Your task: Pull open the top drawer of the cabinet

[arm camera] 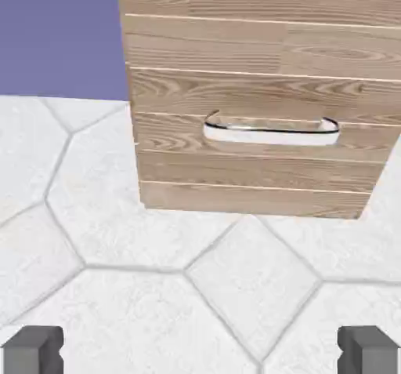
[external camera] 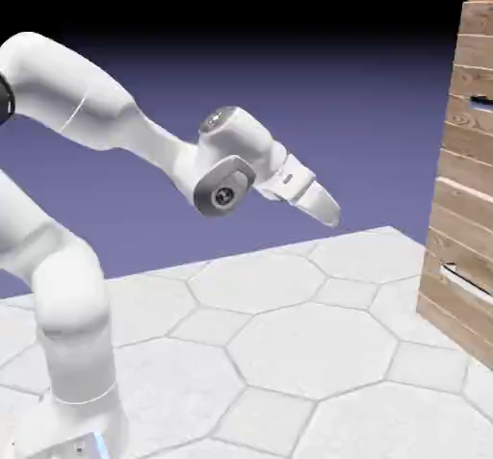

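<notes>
The claw (arm camera: 200, 350) is spread wide and holds nothing, with open room between it and the cabinet (arm camera: 258, 90); the top drawer (external camera: 472, 115) is high up at the exterior view's right edge, partly cut off

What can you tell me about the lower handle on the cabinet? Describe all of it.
The lower handle is a wide, pale bar with a thin dark upper edge. Its two ends curve back to the wooden planks of the cabinet. It looks smooth and glossy, lies level along the front near the bottom, and nothing grips it.
</notes>
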Controlling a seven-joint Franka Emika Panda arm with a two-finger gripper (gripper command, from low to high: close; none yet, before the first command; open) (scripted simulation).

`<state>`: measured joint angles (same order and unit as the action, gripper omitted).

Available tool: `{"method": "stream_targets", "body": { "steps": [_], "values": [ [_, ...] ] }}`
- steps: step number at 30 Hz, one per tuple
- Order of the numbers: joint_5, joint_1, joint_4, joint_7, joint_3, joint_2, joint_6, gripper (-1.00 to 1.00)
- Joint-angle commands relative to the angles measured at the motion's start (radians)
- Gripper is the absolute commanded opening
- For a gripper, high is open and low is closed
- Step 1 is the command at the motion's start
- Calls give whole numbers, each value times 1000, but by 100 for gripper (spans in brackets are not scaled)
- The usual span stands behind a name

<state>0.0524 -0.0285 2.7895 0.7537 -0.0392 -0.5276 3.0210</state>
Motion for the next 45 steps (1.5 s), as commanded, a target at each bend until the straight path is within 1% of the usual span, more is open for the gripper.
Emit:
{"method": "stream_targets", "body": {
  "steps": [1,45],
  "values": [
    [44,-14,-17,11,-33,35,-13,0],
    [1957,-618,-764,473,-1463,1583,-596,0]
  ]
}}
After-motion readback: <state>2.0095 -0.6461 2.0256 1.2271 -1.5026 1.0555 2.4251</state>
